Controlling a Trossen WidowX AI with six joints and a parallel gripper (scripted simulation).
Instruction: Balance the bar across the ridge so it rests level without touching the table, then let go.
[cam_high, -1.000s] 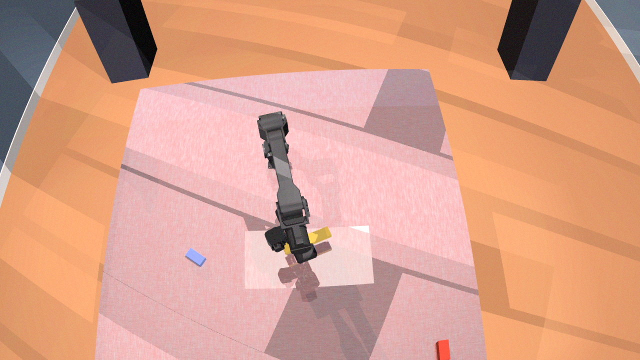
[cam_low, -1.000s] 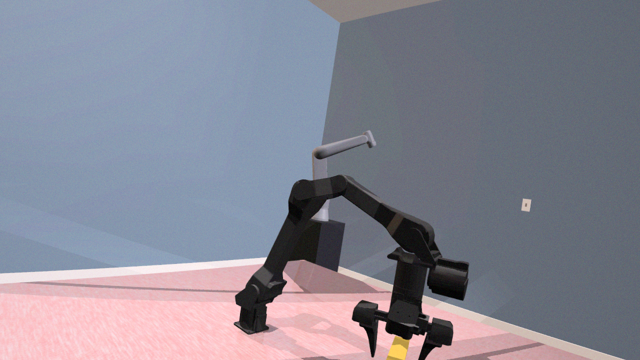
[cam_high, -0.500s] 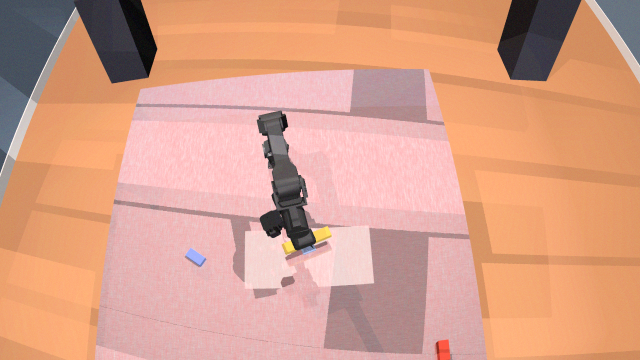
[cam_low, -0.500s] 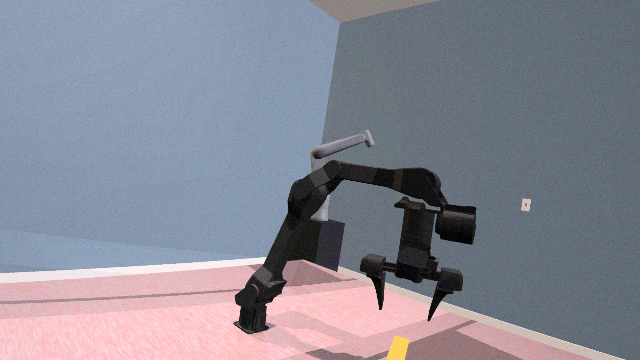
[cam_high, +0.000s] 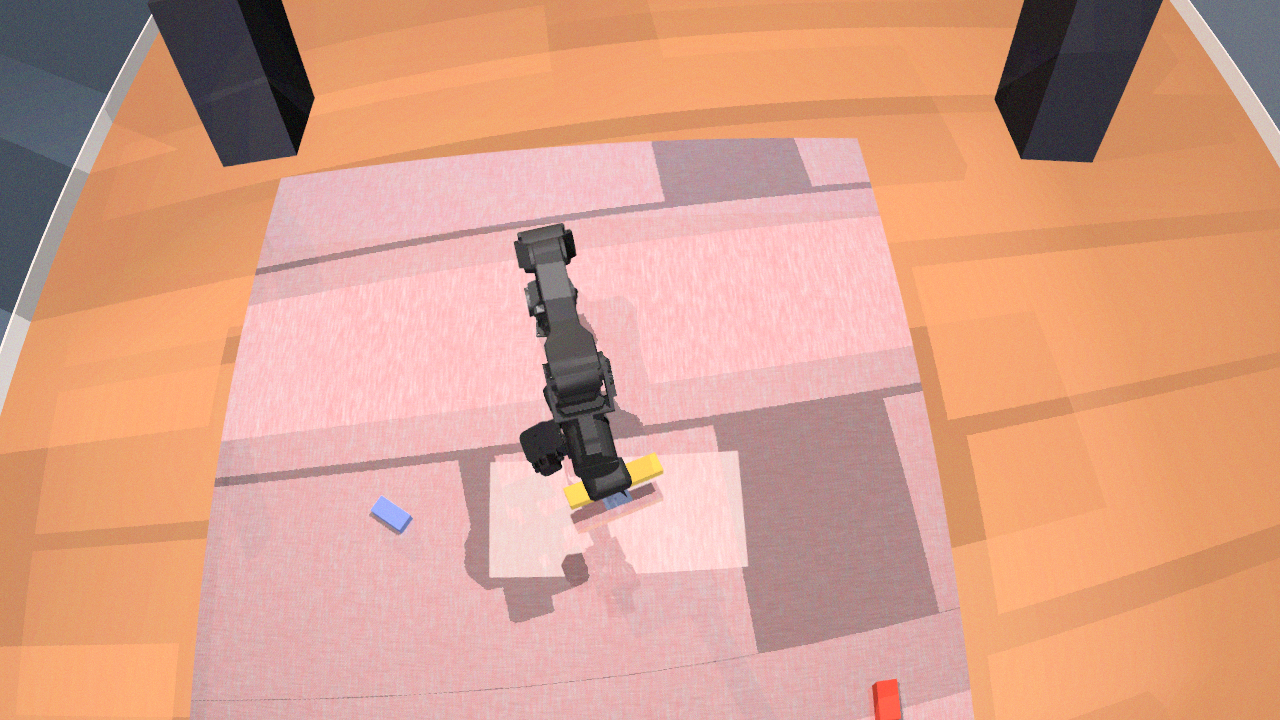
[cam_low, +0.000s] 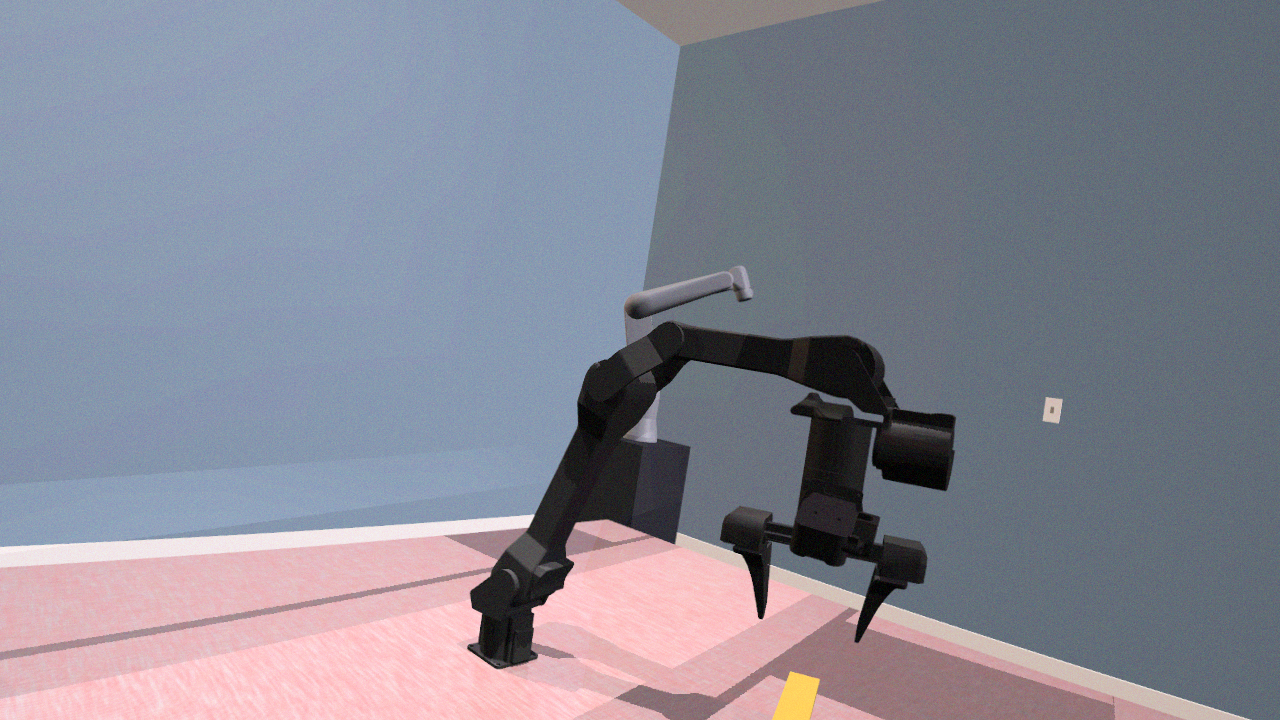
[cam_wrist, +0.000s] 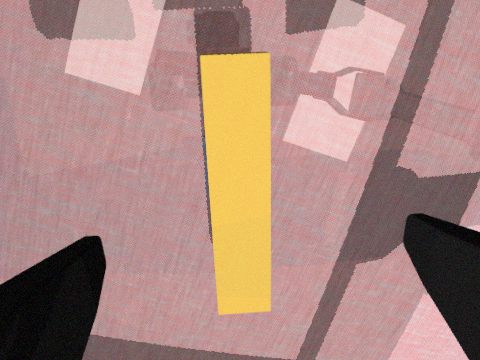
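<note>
Black parallel-jaw gripper (cam_low: 812, 608) spread wide, empty — raised above the flat yellow rectangular bar (cam_wrist: 238, 180).

Bar lies directly below, between the two fingertips and apart from both; a thin blue ridge (cam_high: 617, 503) edge shows beneath it on the pink mat (cam_high: 358, 358).

A yellow bar (cam_wrist: 240, 187) lies on a blue ridge above a pink mat (cam_high: 358, 358) (finely streaked), beside a black hand (cam_low: 810, 608).

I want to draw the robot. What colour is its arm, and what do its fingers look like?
The arm is dark grey, almost black, made of chunky blocky links. Its gripper has two black fingers that taper to sharp points, like claws. No cables or markings show.
</note>
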